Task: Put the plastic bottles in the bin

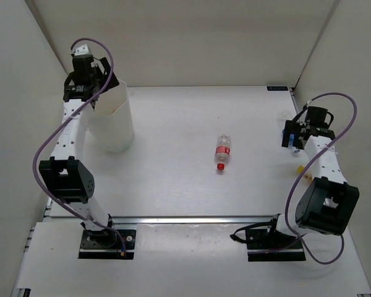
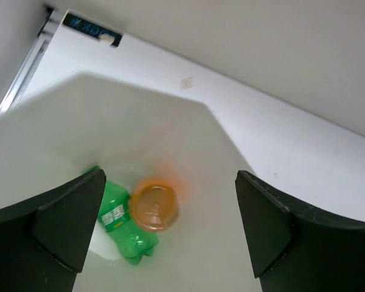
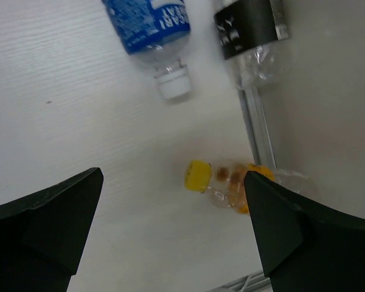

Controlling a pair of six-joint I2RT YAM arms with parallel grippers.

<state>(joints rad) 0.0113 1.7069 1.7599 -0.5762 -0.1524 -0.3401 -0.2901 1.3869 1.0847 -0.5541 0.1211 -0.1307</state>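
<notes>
The tall translucent white bin (image 1: 113, 120) stands at the far left. My left gripper (image 1: 89, 86) is open and empty right above its rim. In the left wrist view, my left gripper (image 2: 170, 234) looks down into the bin (image 2: 140, 97), where a green bottle (image 2: 123, 222) lies beside a blurred orange bottle (image 2: 156, 204) seen end-on. A clear bottle with red cap and label (image 1: 222, 151) lies mid-table. My right gripper (image 1: 295, 137) is open and empty. My right gripper (image 3: 173, 228) hovers over a yellow-capped orange bottle (image 3: 231, 182), a blue-labelled bottle (image 3: 149, 21) and a dark-labelled bottle (image 3: 249, 27).
White walls close in the table on the left, back and right. A metal rail (image 3: 255, 128) runs along the table's right edge beside the bottles there. The yellow-capped bottle (image 1: 303, 169) peeks out beside the right arm in the top view.
</notes>
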